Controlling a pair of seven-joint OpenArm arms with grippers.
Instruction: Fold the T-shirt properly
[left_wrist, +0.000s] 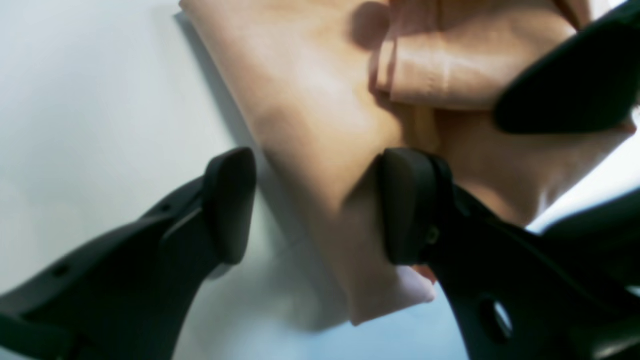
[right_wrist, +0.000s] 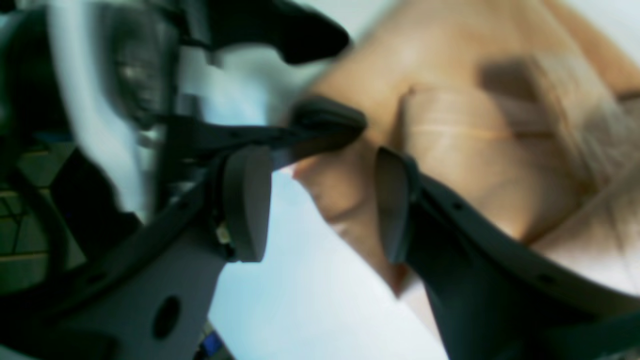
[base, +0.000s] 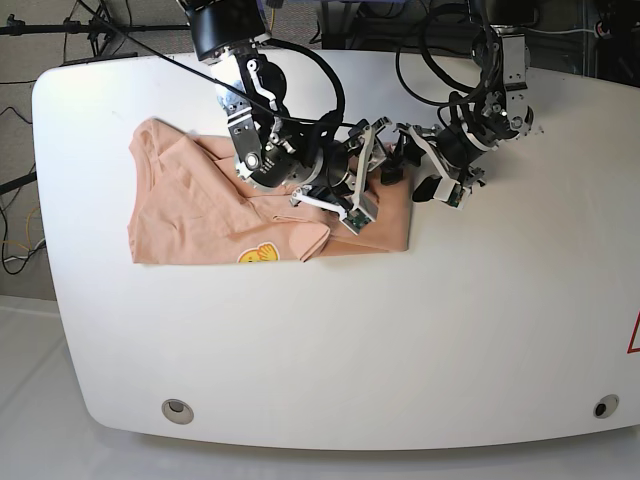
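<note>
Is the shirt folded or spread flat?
Partly folded: the shirt lies on the table with one side doubled over.

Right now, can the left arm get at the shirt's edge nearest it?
Probably yes. The left gripper is open with the T-shirt's folded edge running between its fingers, on the white table. The right gripper works close beside it and may crowd the move.

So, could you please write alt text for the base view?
A salmon-pink T-shirt lies partly folded on a white table, a yellow print near its front edge. Both grippers are open at its right end: the right gripper over the cloth, the left gripper beside its edge.
</note>
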